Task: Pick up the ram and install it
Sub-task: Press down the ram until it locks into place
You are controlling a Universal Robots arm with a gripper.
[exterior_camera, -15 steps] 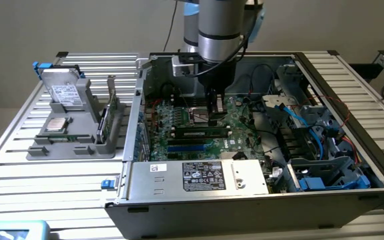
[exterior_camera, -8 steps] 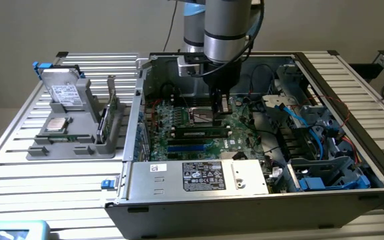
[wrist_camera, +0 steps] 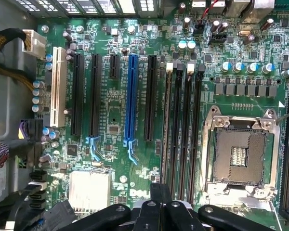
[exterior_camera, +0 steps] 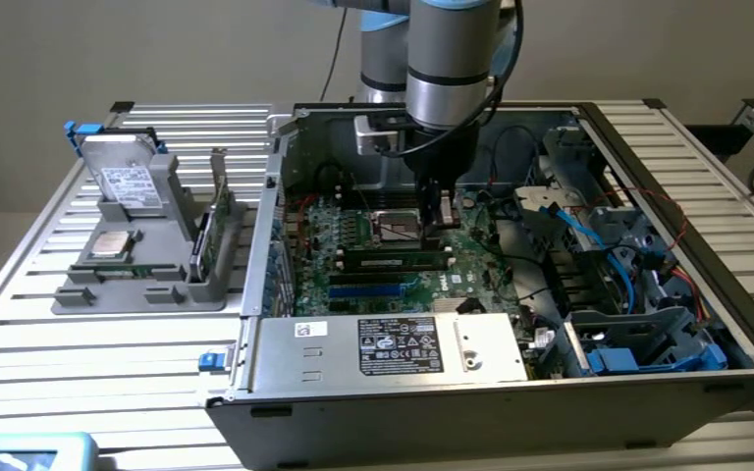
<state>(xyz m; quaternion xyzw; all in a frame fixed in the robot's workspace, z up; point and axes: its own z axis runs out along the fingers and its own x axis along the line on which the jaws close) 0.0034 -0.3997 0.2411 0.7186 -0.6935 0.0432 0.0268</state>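
The ram (exterior_camera: 397,262) is a narrow green stick with black chips and a white label. It sits in a memory slot on the motherboard (exterior_camera: 350,235) inside the open computer case. In the wrist view the ram (wrist_camera: 165,125) appears edge-on in the slot nearest the long black card slots. My gripper (exterior_camera: 438,218) hangs inside the case just above the stick's end on the exterior view's right, beside the empty processor socket (wrist_camera: 238,154). Its fingers (wrist_camera: 162,188) are pressed together, shut, with nothing visible between them.
A grey fixture (exterior_camera: 154,285) on the slatted table at the exterior view's left holds a hard drive (exterior_camera: 129,182), a square silver processor chip (exterior_camera: 113,245) and a taller green card (exterior_camera: 220,221). Blue and red cables (exterior_camera: 587,235), drive cages and the power supply (exterior_camera: 397,343) crowd the case.
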